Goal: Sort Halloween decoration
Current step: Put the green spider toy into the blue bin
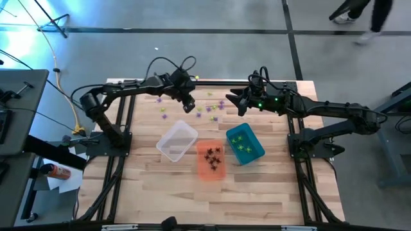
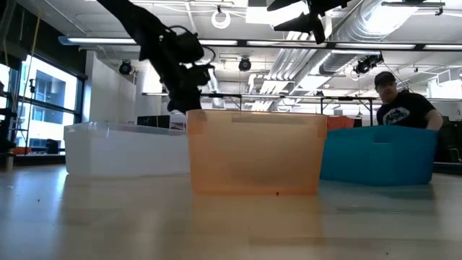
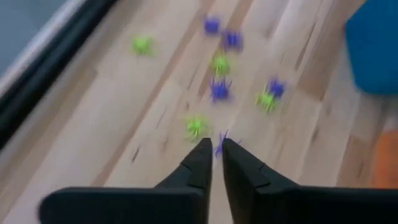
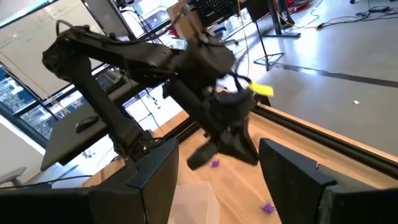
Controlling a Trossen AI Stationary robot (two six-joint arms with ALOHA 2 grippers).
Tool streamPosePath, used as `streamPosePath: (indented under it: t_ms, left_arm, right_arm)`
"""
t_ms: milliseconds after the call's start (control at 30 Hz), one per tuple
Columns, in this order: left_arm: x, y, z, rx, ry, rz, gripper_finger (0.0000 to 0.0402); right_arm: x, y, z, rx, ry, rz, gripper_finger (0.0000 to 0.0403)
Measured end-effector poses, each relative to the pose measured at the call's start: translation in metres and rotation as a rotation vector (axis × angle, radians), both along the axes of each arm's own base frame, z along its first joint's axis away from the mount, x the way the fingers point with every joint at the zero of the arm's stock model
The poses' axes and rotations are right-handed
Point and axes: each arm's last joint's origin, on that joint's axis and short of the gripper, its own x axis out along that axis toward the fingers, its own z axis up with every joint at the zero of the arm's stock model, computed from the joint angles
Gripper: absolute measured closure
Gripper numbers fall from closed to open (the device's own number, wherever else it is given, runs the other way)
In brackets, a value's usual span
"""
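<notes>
Three bins: clear bin (image 1: 177,142) bare, orange bin (image 1: 210,160) with black spiders, teal bin (image 1: 244,144) with green; left end effector (image 3: 217,148) empty.

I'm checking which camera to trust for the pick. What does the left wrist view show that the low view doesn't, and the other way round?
Only the left wrist view shows the loose purple and green spiders scattered on the wooden table, and a purple spider lying beyond the tips of the left gripper.

Only the low view shows the clear bin, and a person in the room behind.

Both show the left gripper, the orange bin and the teal bin, which the wrist view catches only at its edges.
</notes>
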Motion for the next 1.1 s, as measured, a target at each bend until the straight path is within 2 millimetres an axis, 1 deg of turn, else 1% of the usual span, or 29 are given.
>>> streamPosePath:
  t_ms: [100, 200, 267, 333, 433, 567, 667, 767, 867, 967, 1100]
  left_arm:
    - [0.009, 0.007, -0.012, -0.021, 0.047, -0.007, 0.0333]
    - [0.024, 0.018, -0.019, -0.061, 0.076, 0.020, 0.0287]
    - [0.035, 0.022, -0.028, -0.098, 0.123, 0.007, 0.0259]
    - [0.045, 0.022, -0.037, -0.084, 0.199, -0.022, 0.0237]
    - [0.057, 0.023, -0.045, -0.036, 0.274, -0.033, 0.0219]
    - [0.069, 0.027, -0.047, 0.007, 0.278, -0.021, 0.0214]
    - [0.074, 0.027, -0.052, -0.004, 0.289, -0.020, 0.0218]
    - [0.074, 0.025, -0.062, -0.053, 0.312, -0.039, 0.0224]
    - [0.075, 0.024, -0.070, -0.062, 0.328, -0.047, 0.0228]
    - [0.077, 0.024, -0.077, -0.065, 0.338, -0.052, 0.0229]
    - [0.079, 0.023, -0.081, -0.032, 0.367, -0.038, 0.0231]
  right_arm:
    - [0.000, 0.000, 0.000, 0.000, 0.000, 0.000, 0.0183]
    - [0.000, 0.000, 0.000, 0.004, -0.001, -0.001, 0.0183]
    - [0.000, 0.000, 0.000, 0.004, -0.001, -0.001, 0.0183]
    - [0.000, 0.000, 0.000, 0.004, -0.001, -0.001, 0.0183]
    - [0.000, 0.000, 0.000, 0.005, 0.003, -0.001, 0.0183]
    - [0.000, 0.000, -0.001, 0.005, 0.008, -0.007, 0.0183]
    - [-0.001, 0.000, -0.002, 0.007, 0.020, -0.014, 0.0183]
    - [-0.001, 0.000, -0.003, 0.008, 0.028, -0.015, 0.0183]
    - [-0.001, 0.000, -0.003, 0.008, 0.030, -0.015, 0.0183]
    - [-0.001, -0.001, -0.003, 0.007, 0.030, -0.025, 0.0183]
    - [-0.001, -0.001, -0.003, 0.003, 0.030, -0.048, 0.0183]
